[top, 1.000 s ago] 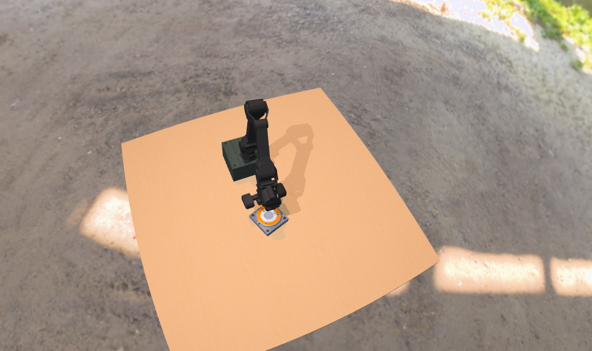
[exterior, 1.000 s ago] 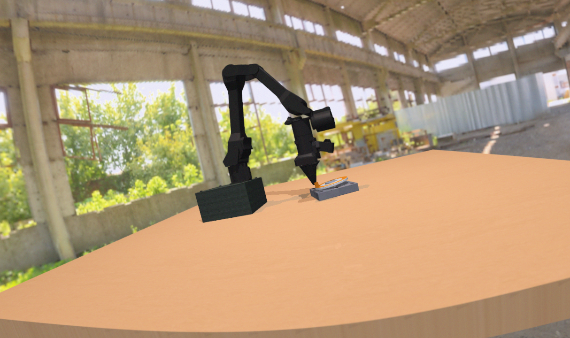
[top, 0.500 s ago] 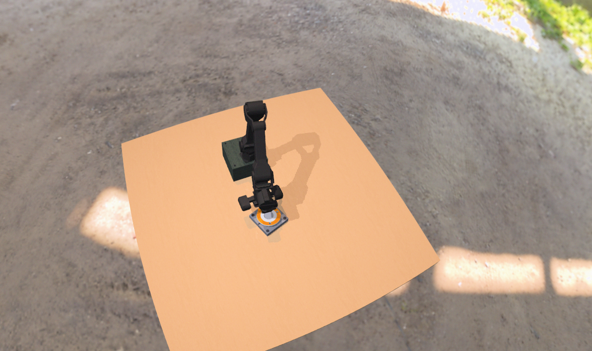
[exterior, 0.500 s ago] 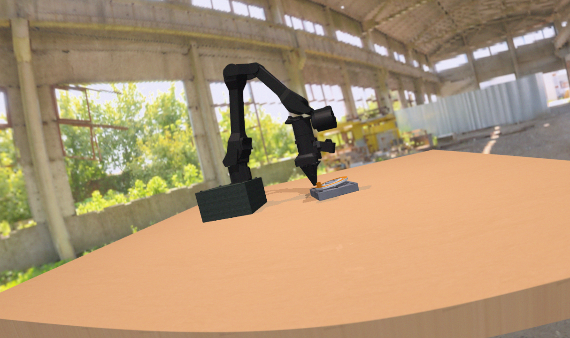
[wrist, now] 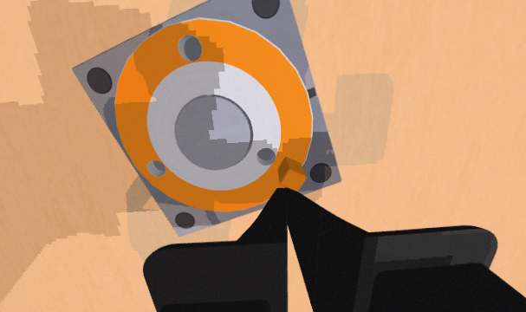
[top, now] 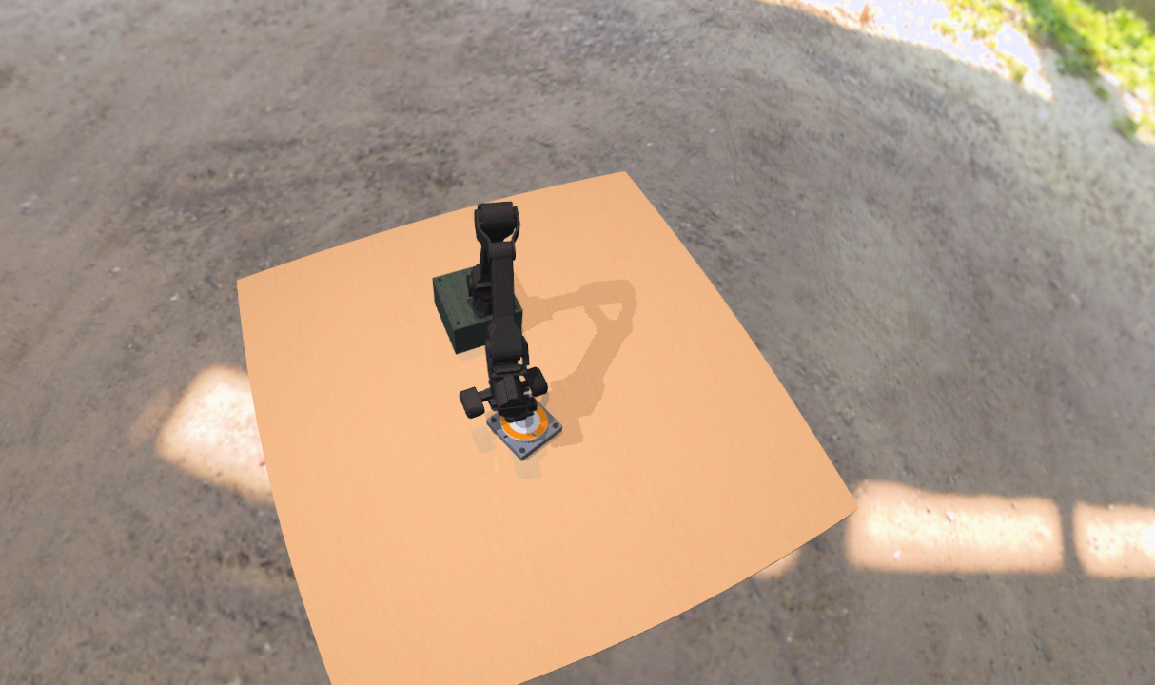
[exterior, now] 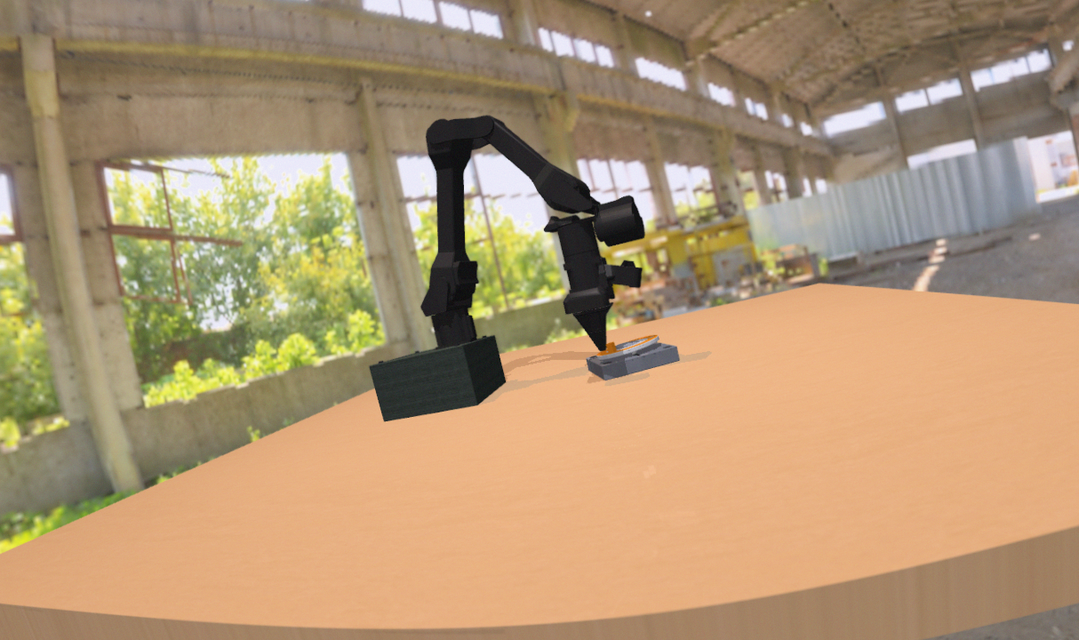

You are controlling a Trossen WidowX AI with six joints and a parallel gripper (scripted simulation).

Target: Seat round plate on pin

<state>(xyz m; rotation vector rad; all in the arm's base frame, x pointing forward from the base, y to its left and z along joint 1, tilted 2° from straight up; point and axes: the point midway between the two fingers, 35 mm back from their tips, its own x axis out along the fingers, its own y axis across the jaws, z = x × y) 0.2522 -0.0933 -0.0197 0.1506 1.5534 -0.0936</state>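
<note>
On our tan table [exterior: 766,445], we press our empty, fully closed gripper [wrist: 286,193] against the tilted plate's [wrist: 263,56] orange tab [wrist: 291,172].

Matt wood table [top: 394,511] — smooth.

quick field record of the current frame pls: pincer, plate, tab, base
pincer: shut, holding nothing, tips against the orange tab
plate: orange ring with pale centre, on the post, tilted with one edge raised in the exterior view
orange tab: at the plate's rim, nearest the pincer
hole by tab: pin not visibly inside
base: grey square, dark corner holes, on the table
</note>
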